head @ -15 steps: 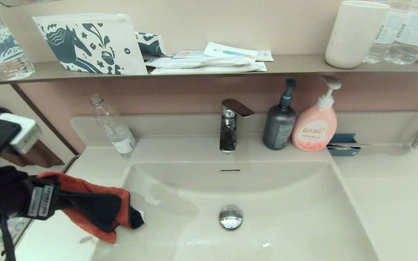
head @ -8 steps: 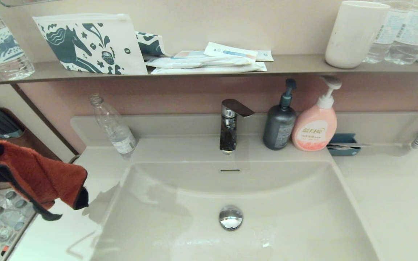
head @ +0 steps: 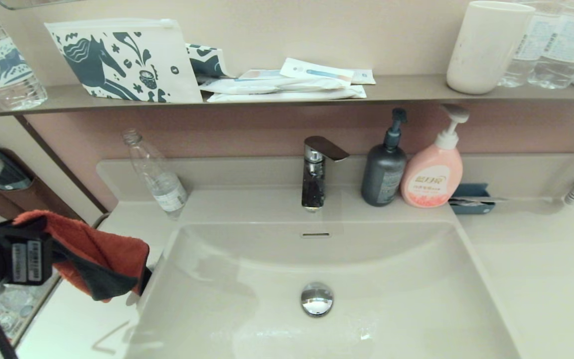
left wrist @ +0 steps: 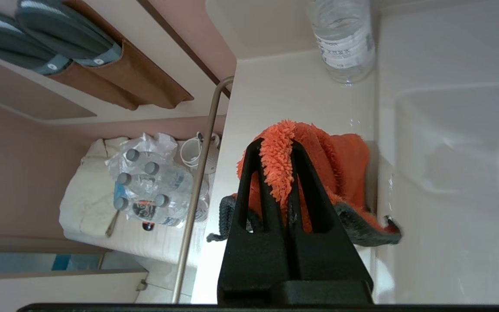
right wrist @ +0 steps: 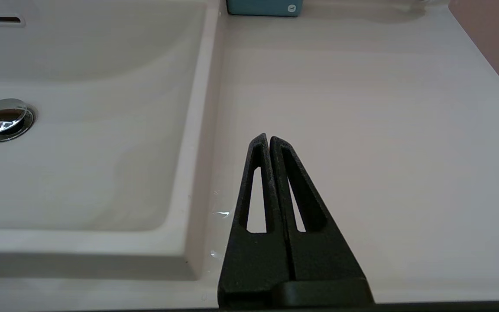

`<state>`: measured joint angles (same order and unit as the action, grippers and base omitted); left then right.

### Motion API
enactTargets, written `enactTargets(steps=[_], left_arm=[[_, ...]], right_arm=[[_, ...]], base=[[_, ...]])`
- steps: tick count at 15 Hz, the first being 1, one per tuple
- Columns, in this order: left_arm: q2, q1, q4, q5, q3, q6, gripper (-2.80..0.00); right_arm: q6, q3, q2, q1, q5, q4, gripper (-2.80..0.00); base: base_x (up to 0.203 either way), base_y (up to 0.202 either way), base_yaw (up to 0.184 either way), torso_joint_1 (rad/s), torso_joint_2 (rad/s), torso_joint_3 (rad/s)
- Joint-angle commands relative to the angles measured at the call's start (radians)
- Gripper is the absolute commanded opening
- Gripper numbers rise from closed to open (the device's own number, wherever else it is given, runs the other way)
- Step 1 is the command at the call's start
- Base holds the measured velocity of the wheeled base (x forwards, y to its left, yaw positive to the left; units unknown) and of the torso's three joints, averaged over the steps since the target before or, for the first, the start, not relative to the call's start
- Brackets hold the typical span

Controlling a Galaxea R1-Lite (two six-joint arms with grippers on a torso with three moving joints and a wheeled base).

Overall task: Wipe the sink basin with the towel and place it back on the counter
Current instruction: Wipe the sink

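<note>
My left gripper (head: 65,254) is shut on the towel (head: 102,252), an orange-red cloth with dark grey trim. It holds the cloth over the left strip of the counter (head: 87,324), just left of the sink basin (head: 391,279). In the left wrist view a fold of the towel (left wrist: 345,164) is pinched between the fingers of the left gripper (left wrist: 274,146), and the rest hangs onto the counter (left wrist: 284,95) beside the basin's rim. My right gripper (right wrist: 269,138) is shut and empty, hovering over the right counter (right wrist: 362,108) next to the sink basin (right wrist: 80,173).
A clear plastic bottle (head: 160,179) leans at the counter's back left. A faucet (head: 317,172), a dark pump bottle (head: 384,169), a pink soap bottle (head: 434,174) and a blue tray (head: 471,199) line the back ledge. A metal rail (left wrist: 199,186) runs along the counter's left edge.
The left gripper lifted the towel off the basin's left rim, swung it out to the left, then came back right and lower, over the counter beside the basin. The right arm has not moved.
</note>
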<state>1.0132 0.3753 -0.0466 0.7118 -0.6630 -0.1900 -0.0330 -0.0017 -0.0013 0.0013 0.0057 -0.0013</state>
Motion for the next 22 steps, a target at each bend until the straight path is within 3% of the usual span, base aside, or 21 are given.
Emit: enactTargets(steps=[1,4,6,7,10,12,14,16,17,18,22], left_arm=[[0.121,-0.089,-0.154,-0.032,0.071,-0.004,-2.8],[0.236,-0.243,-0.308,-0.181,0.118,-0.012,-2.8],[0.244,-0.253,-0.333,-0.214,0.145,-0.013,-2.8],[0.263,-0.266,-0.34,-0.219,0.148,-0.01,0.0],[0.274,-0.28,-0.4,-0.253,0.171,-0.014,0.0],[0.265,-0.276,-0.393,-0.25,0.171,-0.027,0.0],[0.272,-0.276,-0.366,-0.244,0.203,-0.079,0.0],[0.257,-0.274,-0.366,-0.244,0.204,-0.074,0.0],[0.229,-0.262,-0.365,-0.244,0.207,-0.073,-0.2],[0.199,-0.244,-0.361,-0.244,0.215,-0.072,-2.8],[0.068,-0.217,-0.293,-0.273,0.232,-0.067,-2.8]], right_arm=[[-0.001,0.0,0.001,0.0,0.0,0.0,-2.8],[0.0,0.0,0.001,0.0,0.0,0.0,-2.8],[0.001,0.0,0.001,0.0,0.0,0.0,-2.8],[0.001,0.0,0.001,0.0,0.0,0.0,-2.8],[0.0,0.001,0.001,0.0,0.0,0.0,-2.8],[-0.001,0.0,0.001,0.0,0.0,0.0,-2.8],[-0.001,0.0,0.001,0.0,0.0,0.0,-2.8],[-0.001,0.0,0.001,0.0,0.0,0.0,-2.8],[-0.001,0.0,0.001,0.0,0.0,0.0,-2.8],[-0.001,0.0,0.001,0.0,0.0,0.0,-2.8],[-0.001,0.0,0.001,0.0,0.0,0.0,-2.8]], base=[[0.0,0.0,0.0,0.0,0.0,0.0],[0.0,0.0,0.0,0.0,0.0,0.0],[0.0,0.0,0.0,0.0,0.0,0.0],[0.0,0.0,0.0,0.0,0.0,0.0],[0.0,0.0,0.0,0.0,0.0,0.0],[0.0,0.0,0.0,0.0,0.0,0.0],[0.0,0.0,0.0,0.0,0.0,0.0],[0.0,0.0,0.0,0.0,0.0,0.0],[0.0,0.0,0.0,0.0,0.0,0.0],[0.0,0.0,0.0,0.0,0.0,0.0],[0.0,0.0,0.0,0.0,0.0,0.0]])
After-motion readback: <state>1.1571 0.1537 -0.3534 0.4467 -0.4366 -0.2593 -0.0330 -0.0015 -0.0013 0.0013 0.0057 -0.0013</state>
